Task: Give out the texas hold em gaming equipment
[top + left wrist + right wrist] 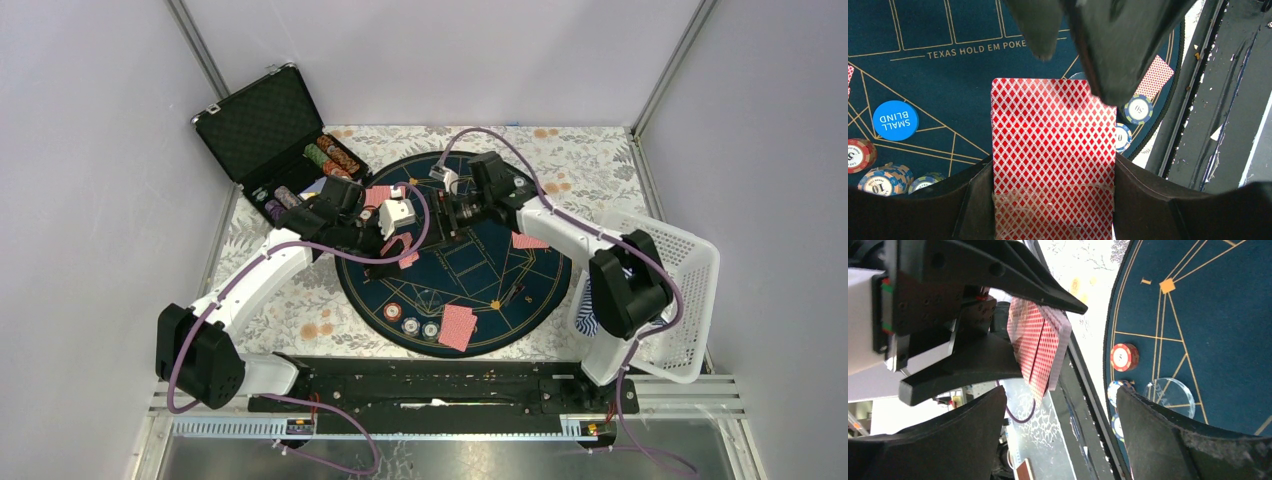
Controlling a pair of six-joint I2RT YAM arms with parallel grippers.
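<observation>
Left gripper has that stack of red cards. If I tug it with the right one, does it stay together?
Probably not: the cards fan apart at their free end, so they likely slide over each other. They look thin and are pinched at one end only by the left gripper, so a push may bend them.

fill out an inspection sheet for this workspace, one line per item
surface: round dark blue felt poker mat on a floral tablecloth
job's things: red-backed card deck upright in the left end effector; loose red-backed cards, striped round poker chips and a blue round small blind disc on the mat
clutter: open black hard case far left; white plastic basket right
end effectors: left shut on the deck; right end effector open, facing the deck
cables: purple cables loop along both arms
surroundings: plain pale walls
</observation>
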